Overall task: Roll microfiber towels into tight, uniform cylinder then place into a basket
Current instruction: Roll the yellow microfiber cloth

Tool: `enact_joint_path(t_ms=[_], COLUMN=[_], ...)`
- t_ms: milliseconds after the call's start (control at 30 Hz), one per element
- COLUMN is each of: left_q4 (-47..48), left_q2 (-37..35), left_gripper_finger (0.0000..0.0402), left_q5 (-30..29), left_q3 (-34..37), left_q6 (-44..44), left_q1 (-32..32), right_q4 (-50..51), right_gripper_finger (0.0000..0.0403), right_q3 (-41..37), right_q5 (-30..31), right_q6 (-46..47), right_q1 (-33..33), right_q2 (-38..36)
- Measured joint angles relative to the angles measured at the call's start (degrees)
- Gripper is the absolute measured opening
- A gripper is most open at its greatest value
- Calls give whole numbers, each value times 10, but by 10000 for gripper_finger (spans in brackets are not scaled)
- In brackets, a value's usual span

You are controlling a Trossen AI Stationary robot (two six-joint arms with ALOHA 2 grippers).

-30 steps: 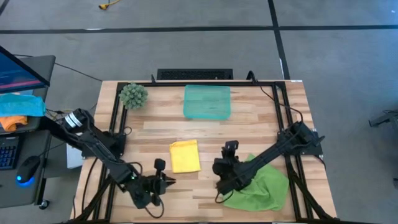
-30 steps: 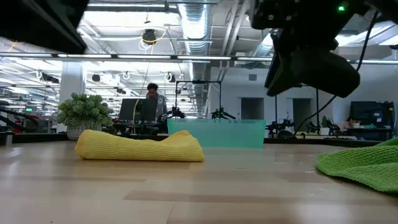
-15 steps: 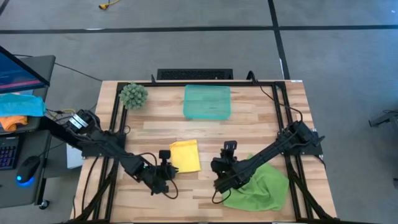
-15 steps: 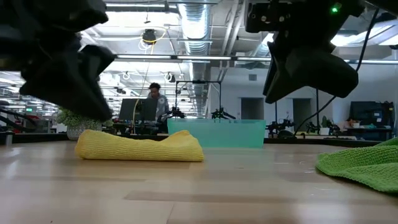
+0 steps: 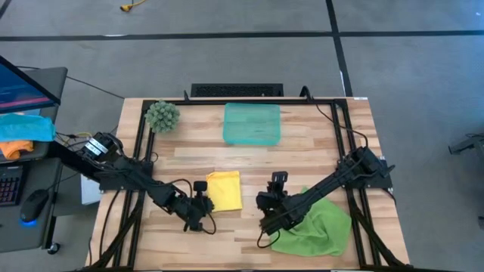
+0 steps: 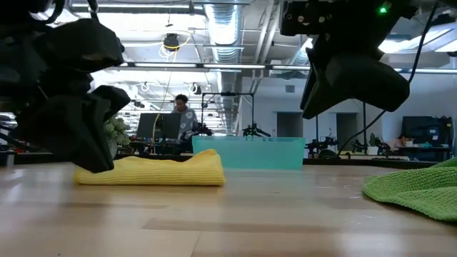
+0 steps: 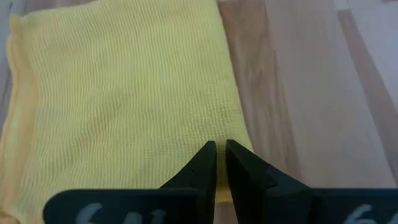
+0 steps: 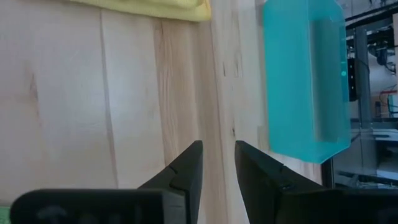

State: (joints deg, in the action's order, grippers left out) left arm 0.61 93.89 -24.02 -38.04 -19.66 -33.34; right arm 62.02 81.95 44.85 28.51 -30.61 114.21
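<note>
1. High view: the yellow towel [image 5: 224, 190] is seen folded at mid-bench, the left end effector [image 5: 203, 202] nearly closed at its edge.
2. The right end effector [image 5: 266, 202], narrowly parted and holding nothing, is raised beside the crumpled green towel [image 5: 318, 227].
3. The basket [image 5: 252, 123] is seen empty at the far edge, near a potted green plant [image 5: 162, 115].

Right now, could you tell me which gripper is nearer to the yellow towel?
Left. The left gripper is at the yellow towel's edge, jaws nearly together on it. The right gripper hovers apart, between it and the green towel.
</note>
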Motion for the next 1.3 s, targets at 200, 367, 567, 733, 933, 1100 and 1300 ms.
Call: enact_joint_path(t_ms=[200, 367, 567, 733, 933, 1100, 1300], left_q4=[0, 3, 65, 213, 342, 352, 347], left_q2=[0, 0, -12, -20, -20, -20, -20], left_gripper_finger=[29, 29, 29, 29, 29, 29, 29], left_q5=[6, 8, -11, -83, -179, -267, -271], left_q3=[0, 0, -43, -110, -188, -219, -217], left_q6=[-27, -40, -34, -66, -105, -78, -46], left_q1=[0, 0, -18, -51, -106, -148, -148], right_q4=[-7, -16, -13, -49, -160, -212, -248], right_gripper_finger=[117, 117, 117, 117, 117, 117, 117], right_q3=[0, 0, 0, 0, 2, 1, 0], right_q5=[1, 2, 2, 6, 2, -5, -34], right_q6=[-1, -5, -6, -12, -57, -93, -110], right_q1=[20, 33, 23, 4, -20, -27, -18], right_q2=[0, 0, -9, -39, -57, -45, -31])
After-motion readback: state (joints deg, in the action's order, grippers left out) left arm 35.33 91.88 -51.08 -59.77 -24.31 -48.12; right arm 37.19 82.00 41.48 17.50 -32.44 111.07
